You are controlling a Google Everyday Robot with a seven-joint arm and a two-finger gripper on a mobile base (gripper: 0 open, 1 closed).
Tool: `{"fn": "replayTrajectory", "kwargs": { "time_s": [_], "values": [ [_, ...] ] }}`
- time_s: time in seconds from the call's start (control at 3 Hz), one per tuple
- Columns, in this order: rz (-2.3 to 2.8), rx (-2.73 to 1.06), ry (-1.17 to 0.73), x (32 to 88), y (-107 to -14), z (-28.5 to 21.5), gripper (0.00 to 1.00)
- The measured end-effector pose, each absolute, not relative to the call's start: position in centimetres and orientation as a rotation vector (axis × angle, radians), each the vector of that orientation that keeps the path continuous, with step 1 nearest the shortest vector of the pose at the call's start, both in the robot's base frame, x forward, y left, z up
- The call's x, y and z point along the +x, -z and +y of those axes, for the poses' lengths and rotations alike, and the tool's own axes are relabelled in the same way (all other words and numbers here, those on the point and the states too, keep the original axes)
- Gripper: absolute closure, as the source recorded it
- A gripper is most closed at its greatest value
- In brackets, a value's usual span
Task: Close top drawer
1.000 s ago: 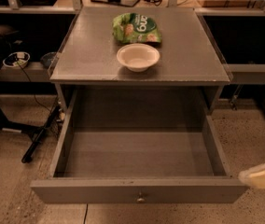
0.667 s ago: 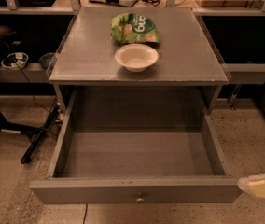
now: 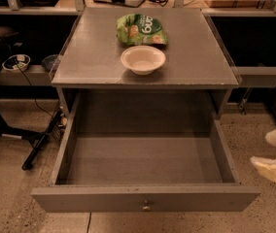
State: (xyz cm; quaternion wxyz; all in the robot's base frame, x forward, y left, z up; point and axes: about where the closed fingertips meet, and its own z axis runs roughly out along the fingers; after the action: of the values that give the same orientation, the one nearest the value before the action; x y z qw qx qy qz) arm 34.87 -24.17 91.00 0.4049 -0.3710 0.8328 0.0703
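The top drawer of the grey cabinet is pulled fully out toward me. Its deep box is empty, and a small round knob sits at the centre of its long front. My gripper is at the right edge of the camera view, just right of the drawer's front right corner and apart from it. Two pale fingers show with a gap between them and nothing held.
On the cabinet top lie a white bowl and a green snack bag. A black stand leg and cables lie on the speckled floor to the left. Shelving runs behind the cabinet.
The gripper has moved up a little at the right edge, and a second finger now shows above the first. The drawer has stayed open.
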Motion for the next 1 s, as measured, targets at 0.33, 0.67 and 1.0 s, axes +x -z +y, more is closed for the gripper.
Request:
{"fn": "replayTrajectory", "kwargs": {
  "time_s": [0.33, 0.67, 1.0],
  "values": [
    [2.102, -0.937, -0.178, 34.9, -91.0, -24.2, 0.73],
    [2.086, -0.950, -0.216, 34.6, -90.0, -23.9, 0.96],
    [2.056, -1.003, -0.270, 33.9, -88.3, -23.3, 1.00]
  ]
}}
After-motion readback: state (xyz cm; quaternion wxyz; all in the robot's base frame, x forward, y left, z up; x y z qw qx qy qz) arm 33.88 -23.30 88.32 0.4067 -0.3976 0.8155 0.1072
